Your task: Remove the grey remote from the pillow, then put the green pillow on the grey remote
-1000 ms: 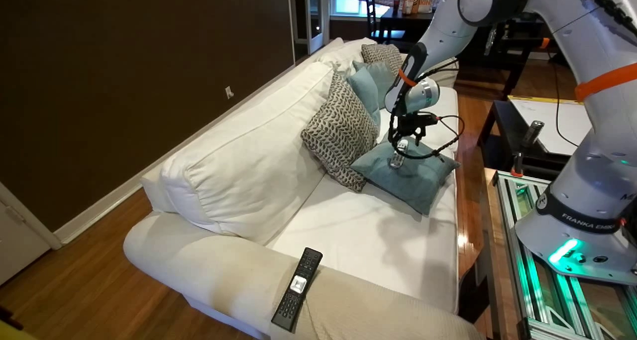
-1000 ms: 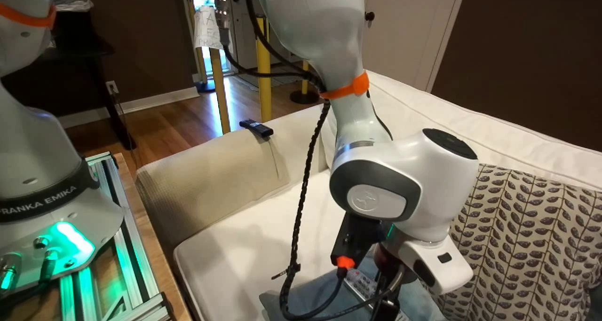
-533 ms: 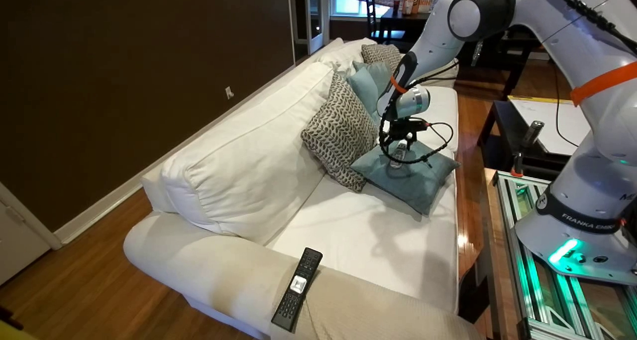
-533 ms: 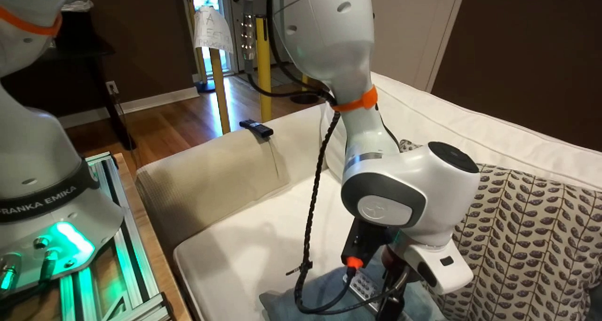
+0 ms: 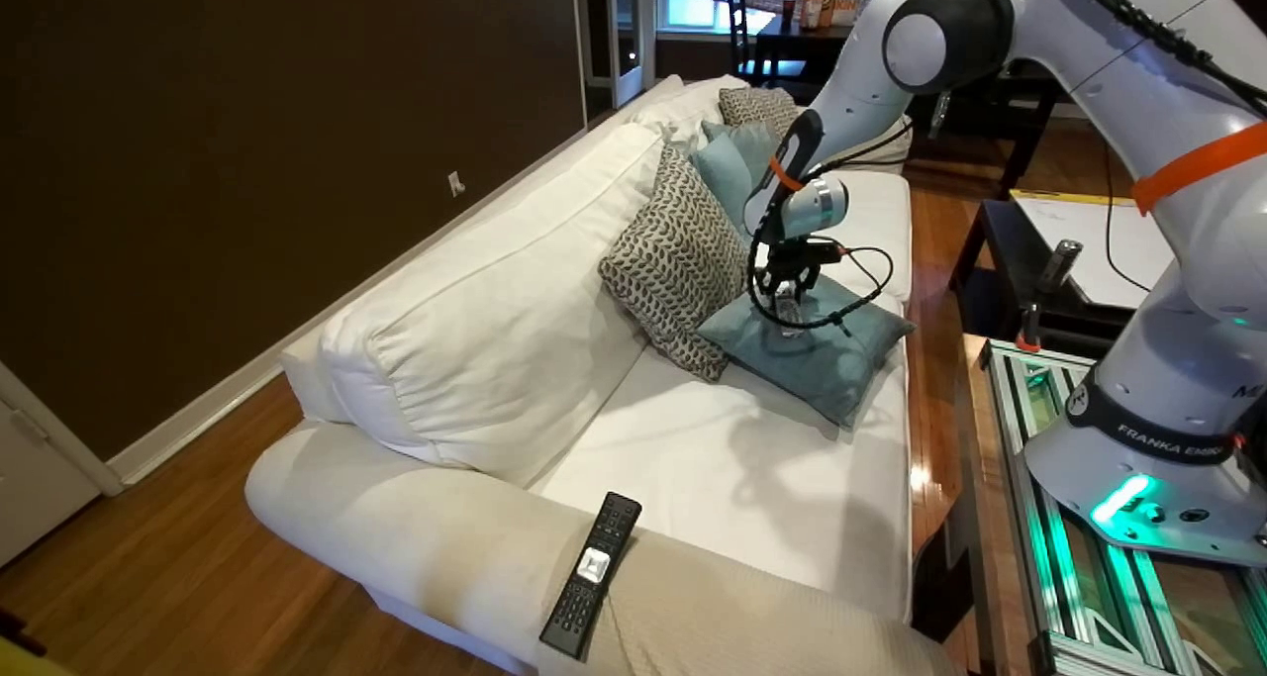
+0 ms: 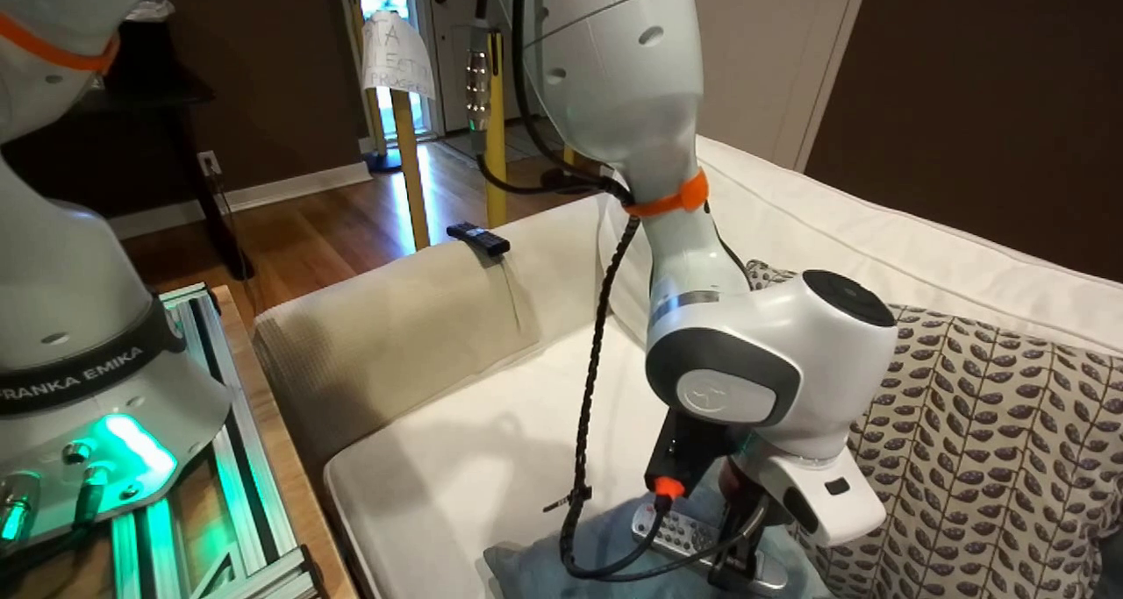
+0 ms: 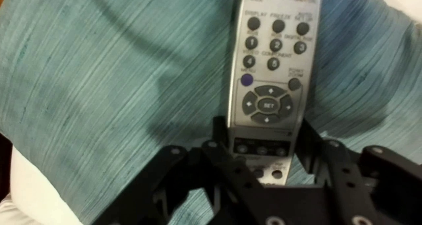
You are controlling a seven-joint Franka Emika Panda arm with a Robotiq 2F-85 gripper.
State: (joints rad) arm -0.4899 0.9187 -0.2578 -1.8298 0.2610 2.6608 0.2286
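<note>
The grey remote, with dark round buttons, lies along the green-blue pillow in the wrist view. My gripper has one finger against each long side of the remote, near its lower end, and is closing on it. In an exterior view the remote is below the gripper, on the pillow. In an exterior view the fingers straddle the remote above the pillow. The remote is not lifted. Its lower end is partly hidden by the gripper.
A black remote lies on the sofa arm. A leaf-patterned pillow leans on the sofa back, close to the green-blue pillow. More blue pillows sit behind. The white seat extends in front. A cable loop hangs beside the gripper.
The arm has moved down and toward the sofa back, onto the grey remote. The fingers are closing around it, and the remote has turned slightly. The pillow stays in place.
</note>
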